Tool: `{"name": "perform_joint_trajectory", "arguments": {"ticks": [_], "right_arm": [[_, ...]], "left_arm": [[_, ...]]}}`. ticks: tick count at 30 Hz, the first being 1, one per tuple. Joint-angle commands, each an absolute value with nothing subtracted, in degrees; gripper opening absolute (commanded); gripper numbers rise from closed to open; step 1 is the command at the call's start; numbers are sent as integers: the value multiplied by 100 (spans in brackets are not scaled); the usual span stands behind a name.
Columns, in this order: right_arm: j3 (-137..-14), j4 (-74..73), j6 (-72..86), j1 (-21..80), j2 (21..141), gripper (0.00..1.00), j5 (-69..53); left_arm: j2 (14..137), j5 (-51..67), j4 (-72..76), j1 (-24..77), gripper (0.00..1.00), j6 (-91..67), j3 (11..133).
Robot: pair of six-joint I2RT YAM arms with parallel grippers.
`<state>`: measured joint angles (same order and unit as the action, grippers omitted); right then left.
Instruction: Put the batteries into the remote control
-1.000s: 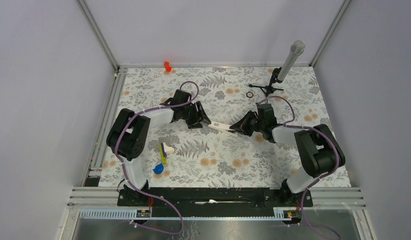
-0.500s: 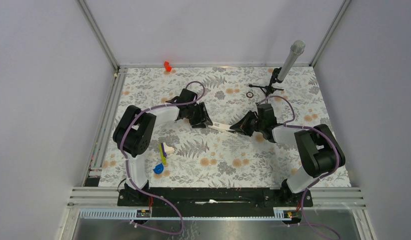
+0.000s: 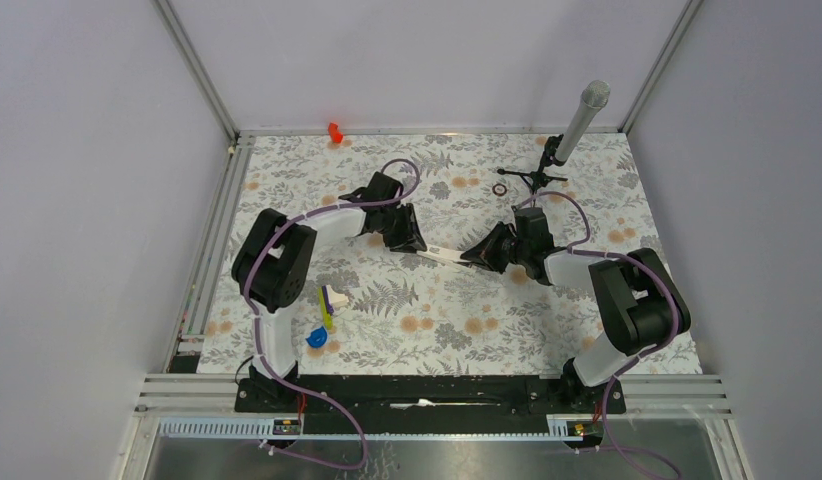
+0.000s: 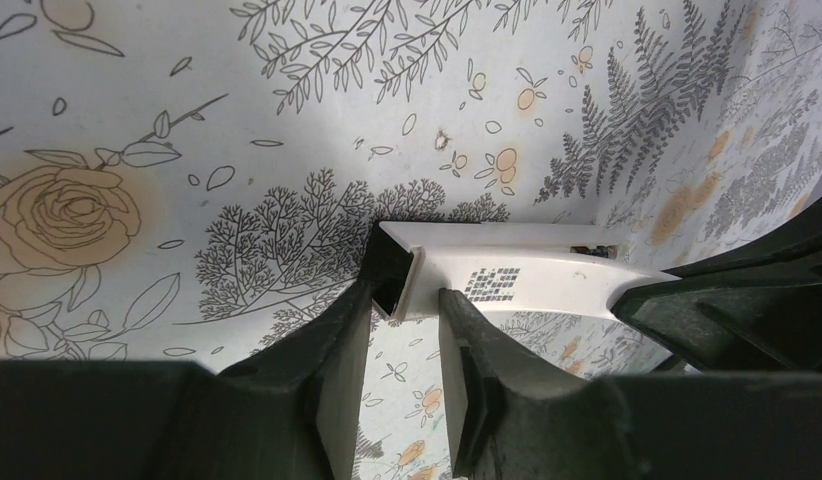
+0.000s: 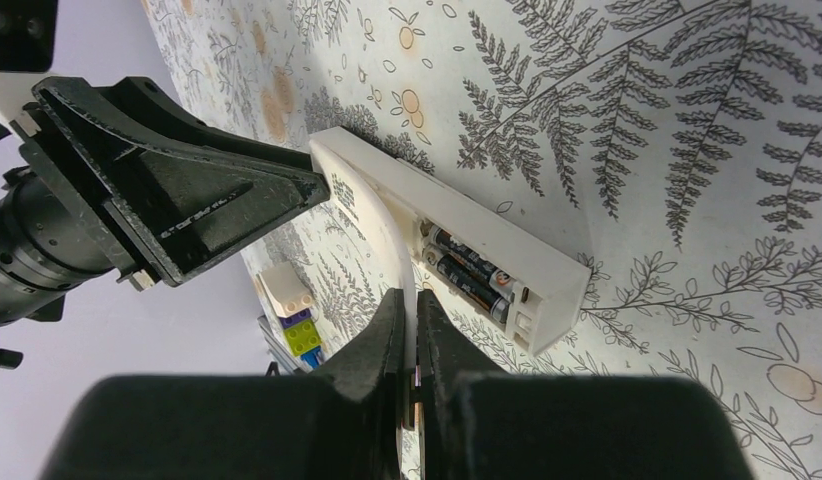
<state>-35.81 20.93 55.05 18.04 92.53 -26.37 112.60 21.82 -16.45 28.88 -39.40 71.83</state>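
You're steadying what looks a light, slick remote.
Left tool is straddling its end edges, narrow; right tool is pinching the thin cover.

We find the remote control on the desk between left tool and right tool, batteries inside it.

Pale lilac walls on three sides; fern-and-flower patterned tabletop; aluminium frame rails
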Motion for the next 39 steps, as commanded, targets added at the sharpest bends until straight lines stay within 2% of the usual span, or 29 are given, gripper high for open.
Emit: {"name": "perform_joint_trajectory", "arguments": {"ticks": [1, 4, 12, 18, 25, 28, 33, 35, 39], "right_arm": [[-3624, 1255, 5181, 1802, 9247, 2, -2338], [-3690, 1133, 5185, 1803, 9172, 12, -2346], [-3833, 766, 5232, 1793, 8879, 42, -2259], [-3907, 424, 5212, 1755, 8436, 51, -2071], [-3967, -152, 4994, 1731, 8299, 53, -1524], [-3850, 109, 4958, 1732, 8297, 54, -1293], [-3968, 620, 4894, 1733, 8704, 54, -1668], [-4038, 620, 4850, 1731, 8822, 50, -1668], [-4127, 389, 4707, 1731, 8976, 31, -1628]], "left_arm": [[11675, 1388, -2277, 3050, 32, -3549, 7270], [11769, 1249, -2381, 3076, 27, -3535, 7237], [11876, 1032, -2523, 3079, 27, -3479, 7189], [11952, 1039, -2544, 3079, 27, -3461, 7211], [11962, 1038, -2540, 3085, 26, -3438, 7233], [11962, 1046, -2540, 3080, 26, -3421, 7242], [11962, 1073, -2540, 3084, 25, -3417, 7243], [11962, 1079, -2540, 3080, 25, -3414, 7256], [11962, 1124, -2533, 3085, 24, -3424, 7268]]}}
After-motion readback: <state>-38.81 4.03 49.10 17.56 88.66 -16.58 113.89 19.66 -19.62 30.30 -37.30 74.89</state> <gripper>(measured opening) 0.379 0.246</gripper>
